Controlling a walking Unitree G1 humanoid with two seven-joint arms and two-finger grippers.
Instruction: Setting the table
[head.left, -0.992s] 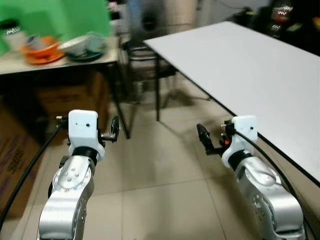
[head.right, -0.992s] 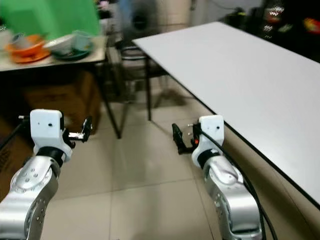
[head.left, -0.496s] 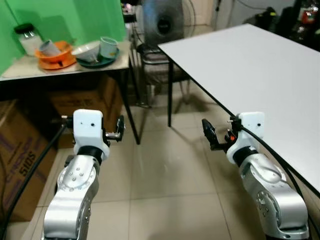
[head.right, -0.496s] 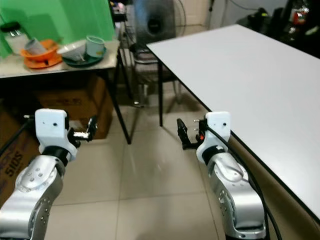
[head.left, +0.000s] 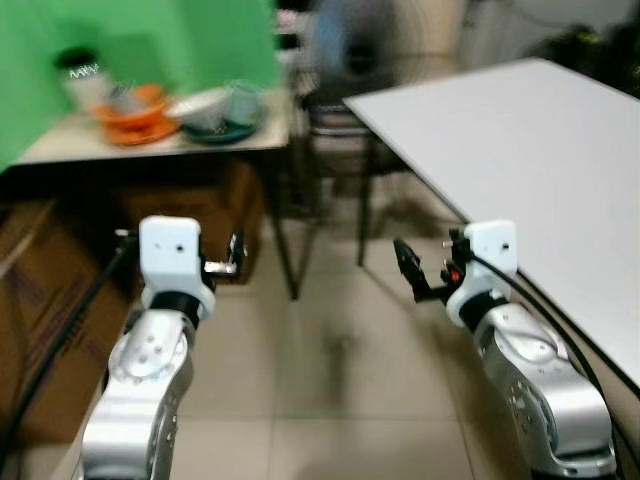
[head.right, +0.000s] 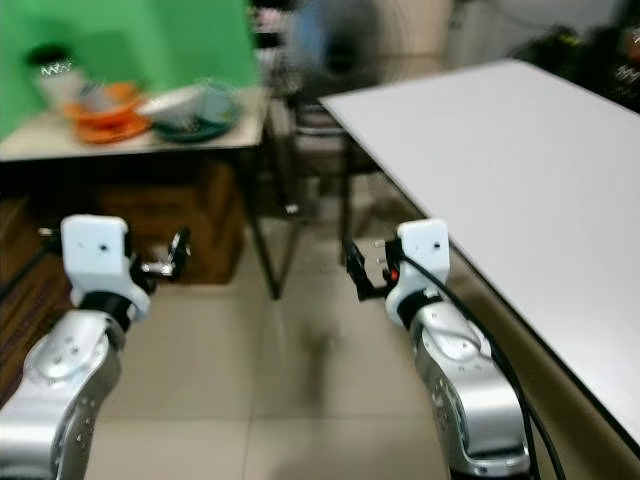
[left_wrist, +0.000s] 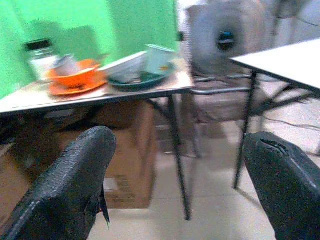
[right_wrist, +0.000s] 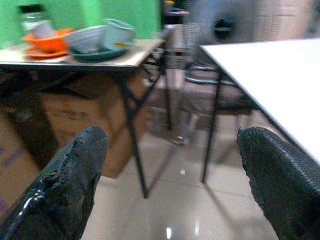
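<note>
Left gripper (left_wrist: 175, 190) and right gripper (right_wrist: 170, 185) raised over tiled floor (head.left: 330, 400), fingers spread apart, empty, facing side table (head.left: 150, 150) with orange bowl (left_wrist: 75, 75), teal plate (left_wrist: 142, 80) (blurred), white table (head.left: 520, 140) alongside.

No readable text anywhere — the print on the cardboard boxes (head.left: 45, 300) under the side table (head.left: 150, 150) is blurred beyond reading.

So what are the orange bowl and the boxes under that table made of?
The orange bowl looks like plastic, bright and smooth, though blur leaves glazed ceramic possible. The boxes under the small table look like cardboard: dull brown, flat sides, printed lettering.
</note>
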